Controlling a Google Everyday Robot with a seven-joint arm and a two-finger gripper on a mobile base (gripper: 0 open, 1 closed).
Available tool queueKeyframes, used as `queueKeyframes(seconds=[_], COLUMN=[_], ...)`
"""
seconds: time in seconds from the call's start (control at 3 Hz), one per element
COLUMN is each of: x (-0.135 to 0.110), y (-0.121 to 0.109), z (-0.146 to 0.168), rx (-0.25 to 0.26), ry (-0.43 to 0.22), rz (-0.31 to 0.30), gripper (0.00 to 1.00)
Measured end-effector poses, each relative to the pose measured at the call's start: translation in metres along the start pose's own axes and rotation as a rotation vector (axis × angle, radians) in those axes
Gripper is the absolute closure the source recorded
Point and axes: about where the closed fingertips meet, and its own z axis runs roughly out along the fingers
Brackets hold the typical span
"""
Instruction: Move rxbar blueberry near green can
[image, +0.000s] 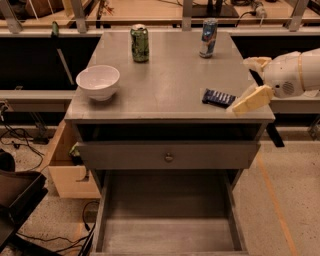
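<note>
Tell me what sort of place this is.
Probably a robotics lab or test bay: loose cables run over the bare floor, a grey cabinet stands with its bottom drawer pulled out, and the robot's hand, open, hovers at the cabinet's right edge beside the rxbar blueberry.
</note>
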Motion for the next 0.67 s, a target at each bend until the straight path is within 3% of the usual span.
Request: queueKeyframes(seconds=[0.67], x=[0.032], y=[-0.036], z=[0.025], rx=[0.039], ry=[-0.07], rz=[0.02], gripper=[0.0])
